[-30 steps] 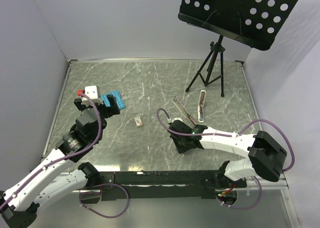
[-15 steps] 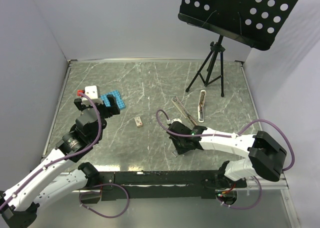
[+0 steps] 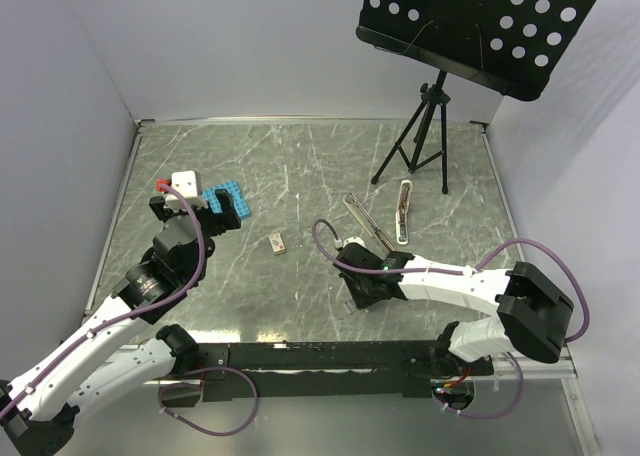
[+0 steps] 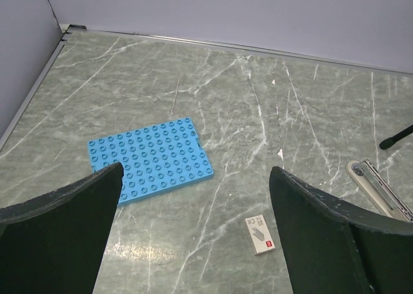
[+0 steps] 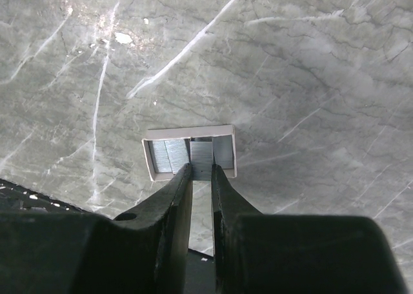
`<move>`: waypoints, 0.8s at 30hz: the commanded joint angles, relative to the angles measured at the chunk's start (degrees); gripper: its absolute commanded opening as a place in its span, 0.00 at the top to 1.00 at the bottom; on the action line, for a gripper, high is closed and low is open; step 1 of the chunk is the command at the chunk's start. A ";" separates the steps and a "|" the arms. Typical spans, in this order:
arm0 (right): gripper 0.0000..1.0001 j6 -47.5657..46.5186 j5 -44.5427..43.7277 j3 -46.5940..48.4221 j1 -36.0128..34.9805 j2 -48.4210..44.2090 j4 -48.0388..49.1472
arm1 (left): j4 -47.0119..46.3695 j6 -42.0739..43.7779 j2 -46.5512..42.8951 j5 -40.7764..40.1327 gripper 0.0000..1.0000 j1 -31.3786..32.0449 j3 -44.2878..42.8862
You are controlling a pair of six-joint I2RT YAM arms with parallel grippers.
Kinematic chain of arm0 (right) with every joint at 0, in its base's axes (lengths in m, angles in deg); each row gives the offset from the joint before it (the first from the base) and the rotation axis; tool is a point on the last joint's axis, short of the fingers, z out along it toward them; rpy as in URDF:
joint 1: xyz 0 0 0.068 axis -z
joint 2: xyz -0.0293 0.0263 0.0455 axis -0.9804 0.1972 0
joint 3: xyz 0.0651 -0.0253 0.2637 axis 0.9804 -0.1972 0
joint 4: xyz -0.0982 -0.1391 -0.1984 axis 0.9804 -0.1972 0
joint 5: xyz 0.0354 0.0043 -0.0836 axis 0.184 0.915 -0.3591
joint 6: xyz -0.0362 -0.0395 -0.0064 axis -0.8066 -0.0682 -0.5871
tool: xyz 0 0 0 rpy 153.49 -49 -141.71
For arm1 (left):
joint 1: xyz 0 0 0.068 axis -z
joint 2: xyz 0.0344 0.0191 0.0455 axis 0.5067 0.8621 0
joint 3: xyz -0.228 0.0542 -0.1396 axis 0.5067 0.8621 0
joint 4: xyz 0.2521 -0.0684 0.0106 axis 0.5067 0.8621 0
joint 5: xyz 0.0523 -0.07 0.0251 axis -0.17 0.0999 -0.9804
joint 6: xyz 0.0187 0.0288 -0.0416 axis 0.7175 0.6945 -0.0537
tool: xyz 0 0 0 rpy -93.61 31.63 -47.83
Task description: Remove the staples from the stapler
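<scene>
The right arm [image 3: 450, 276] stretches low and leftward, the right claw [image 5: 201, 170] pinching staples [image 5: 201, 152] in a box [image 5: 189, 129] at its tips. The left claw [image 4: 197, 171] hangs raised, spread wide.

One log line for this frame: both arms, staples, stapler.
right fingers: shut on staples, at small white tray | left fingers: open, near blue plate | stapler: lying open on table, not held

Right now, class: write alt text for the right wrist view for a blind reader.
Dark jaws of the right gripper pinch a short grey metal strip of staples at a small white open box holding more strips, on a grey marbled table.
</scene>
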 commanded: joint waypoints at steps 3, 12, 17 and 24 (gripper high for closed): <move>0.81 0.09 -0.73 0.84 -0.55 -0.81 -1.37 | -1.20 -0.25 0.07 -0.54 0.01 0.12 -0.35; 0.81 0.44 -0.56 0.40 -0.64 -1.43 -1.46 | -1.20 -0.25 -0.02 -0.45 0.01 0.21 -0.35; 0.82 0.70 -0.91 0.40 -0.99 -2.13 -1.54 | -1.20 -0.25 0.07 -0.36 0.01 0.12 -0.27; 0.82 0.44 -1.17 0.84 -1.17 -3.98 -2.51 | -1.20 -0.42 0.42 0.08 0.01 0.12 -0.53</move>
